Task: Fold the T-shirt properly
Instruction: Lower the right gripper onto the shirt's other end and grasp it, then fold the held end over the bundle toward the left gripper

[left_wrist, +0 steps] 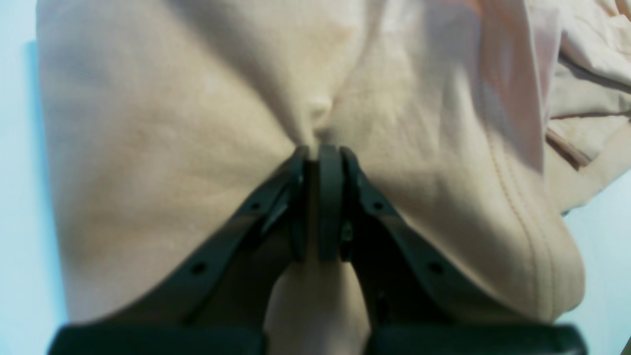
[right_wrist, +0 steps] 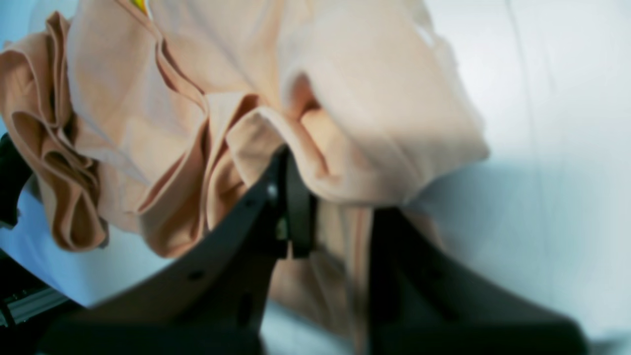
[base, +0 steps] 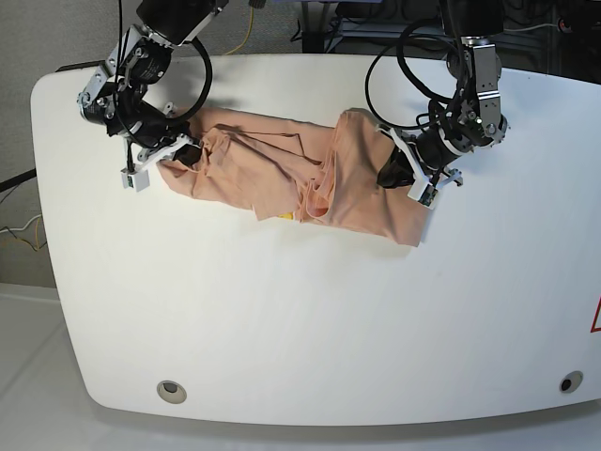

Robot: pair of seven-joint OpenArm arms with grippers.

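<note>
- Cloth filled both of your wrist views: the T-shirt (base: 300, 183) lay bunched in a long strip across the far half of the white table (base: 310, 329), stretched between your two arms.
- Your left gripper (left_wrist: 320, 148) was closed tight on a pinch of the T-shirt (left_wrist: 187, 123), fabric puckering at its tips.
- Your right gripper (right_wrist: 330, 197) was clamped on the T-shirt (right_wrist: 207, 108) at the other end, folds draping over it.
- You could see a yellow tag (base: 285, 217) at the near edge.

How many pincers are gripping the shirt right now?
2: left pincer shut on the T-shirt at its base-view right end; right pincer clamps its left end.
</note>
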